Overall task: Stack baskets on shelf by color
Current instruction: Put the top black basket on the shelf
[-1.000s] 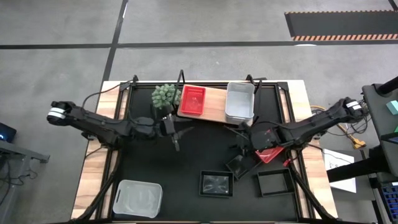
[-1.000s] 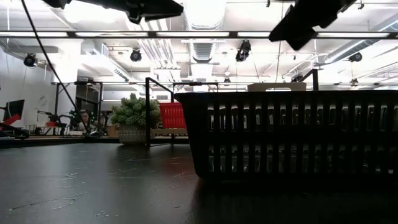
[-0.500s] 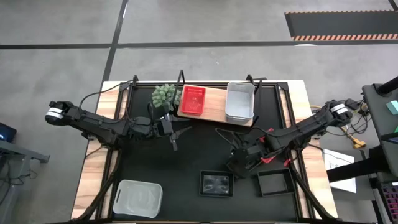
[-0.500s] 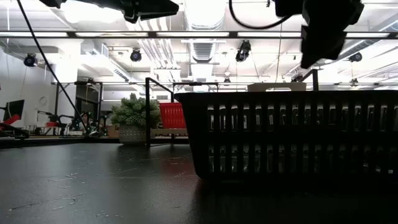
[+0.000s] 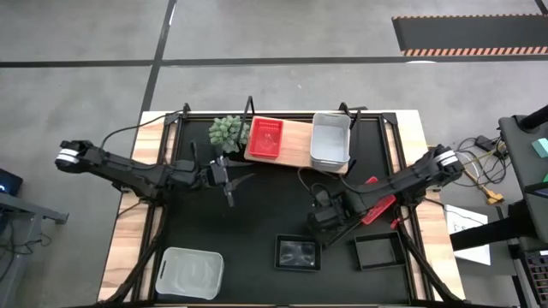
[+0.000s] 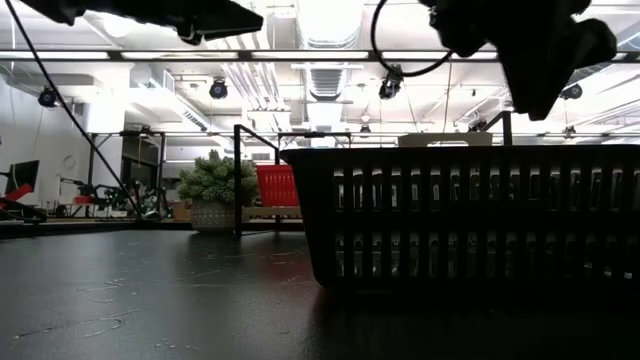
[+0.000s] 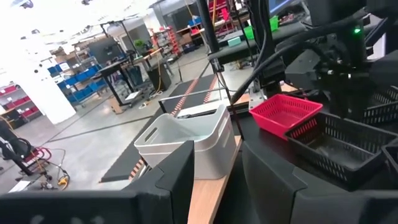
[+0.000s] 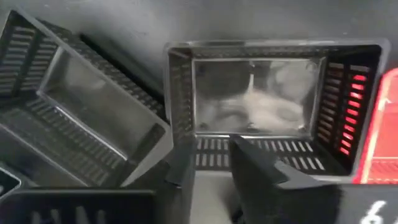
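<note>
My right gripper (image 5: 329,216) points down, open, over a tilted black basket (image 8: 273,99) at the table's middle right. Its fingers (image 8: 255,163) stand above that basket's near wall, and in the low view the gripper (image 6: 543,100) hangs clear above the baskets. A red basket (image 5: 378,208) lies just to the right of it. Two more black baskets (image 5: 297,254) (image 5: 379,251) sit near the front edge. On the shelf (image 5: 295,152) stand a red basket (image 5: 265,139) and a white basket (image 5: 330,141). My left gripper (image 5: 231,182) hovers open and level, left of the centre.
A green plant (image 5: 226,131) stands at the shelf's left end, close to my left gripper. A white basket (image 5: 190,272) lies at the front left corner. A dark frame runs around the mat's edges (image 5: 171,171). Bare mat lies in the middle.
My right gripper has gone toward the table's near left, tipped from nearly level to pointing down and rolled, and now hangs over the tilted black basket. My left gripper has drawn back a little toward the table's left edge. No basket has moved.
</note>
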Available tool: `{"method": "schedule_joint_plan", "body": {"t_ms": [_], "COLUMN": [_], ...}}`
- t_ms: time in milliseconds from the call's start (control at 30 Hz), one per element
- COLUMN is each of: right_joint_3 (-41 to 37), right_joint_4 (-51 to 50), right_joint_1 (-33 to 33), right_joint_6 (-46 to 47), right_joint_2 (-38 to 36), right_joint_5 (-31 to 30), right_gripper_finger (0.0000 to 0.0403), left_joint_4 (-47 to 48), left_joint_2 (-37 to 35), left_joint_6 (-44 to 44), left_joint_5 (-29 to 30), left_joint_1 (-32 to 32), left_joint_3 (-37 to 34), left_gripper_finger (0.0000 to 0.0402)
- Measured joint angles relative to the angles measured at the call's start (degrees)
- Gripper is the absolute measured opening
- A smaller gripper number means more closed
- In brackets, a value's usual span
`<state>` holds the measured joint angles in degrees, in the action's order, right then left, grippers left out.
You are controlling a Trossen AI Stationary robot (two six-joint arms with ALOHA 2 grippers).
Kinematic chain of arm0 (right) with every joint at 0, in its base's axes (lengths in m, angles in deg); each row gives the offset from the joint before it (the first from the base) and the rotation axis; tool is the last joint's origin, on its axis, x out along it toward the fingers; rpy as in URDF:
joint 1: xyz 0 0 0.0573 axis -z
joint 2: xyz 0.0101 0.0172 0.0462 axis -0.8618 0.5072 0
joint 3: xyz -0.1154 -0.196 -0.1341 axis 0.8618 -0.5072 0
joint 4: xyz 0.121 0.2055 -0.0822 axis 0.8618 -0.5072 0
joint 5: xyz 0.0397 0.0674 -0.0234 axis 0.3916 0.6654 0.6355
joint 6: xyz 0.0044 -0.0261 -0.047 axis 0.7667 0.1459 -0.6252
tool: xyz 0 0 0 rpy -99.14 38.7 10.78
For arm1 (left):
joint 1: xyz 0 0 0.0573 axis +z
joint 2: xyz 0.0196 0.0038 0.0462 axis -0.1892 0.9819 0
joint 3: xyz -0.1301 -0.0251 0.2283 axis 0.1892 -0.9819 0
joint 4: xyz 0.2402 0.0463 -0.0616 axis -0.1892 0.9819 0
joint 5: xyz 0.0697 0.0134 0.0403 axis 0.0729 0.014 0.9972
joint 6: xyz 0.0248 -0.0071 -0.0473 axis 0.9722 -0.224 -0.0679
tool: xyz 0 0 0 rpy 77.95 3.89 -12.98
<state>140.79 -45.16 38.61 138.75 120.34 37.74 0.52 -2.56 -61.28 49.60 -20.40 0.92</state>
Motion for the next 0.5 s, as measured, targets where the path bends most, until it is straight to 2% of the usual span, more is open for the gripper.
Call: {"method": "schedule_joint_plan", "body": {"t_ms": [233, 500], "right_joint_3": [2.5, 3.3], "right_joint_4": [0.6, 4.5], "right_joint_1": [2.3, 5.2], "right_joint_6": [-0.4, -5.5], "right_joint_2": [4.2, 8.3], "right_joint_5": [0.2, 3.1], "right_gripper_finger": [0.0151, 0.0164], "left_joint_4": [0.0, 0.1], "left_joint_2": [-3.0, -3.4], "left_joint_6": [0.2, 0.2], "left_joint_5": [-0.1, -0.1], "left_joint_1": [0.0, 0.0], "left_joint_3": [-1.4, -1.4], "left_gripper_finger": [0.0121, 0.0121]}}
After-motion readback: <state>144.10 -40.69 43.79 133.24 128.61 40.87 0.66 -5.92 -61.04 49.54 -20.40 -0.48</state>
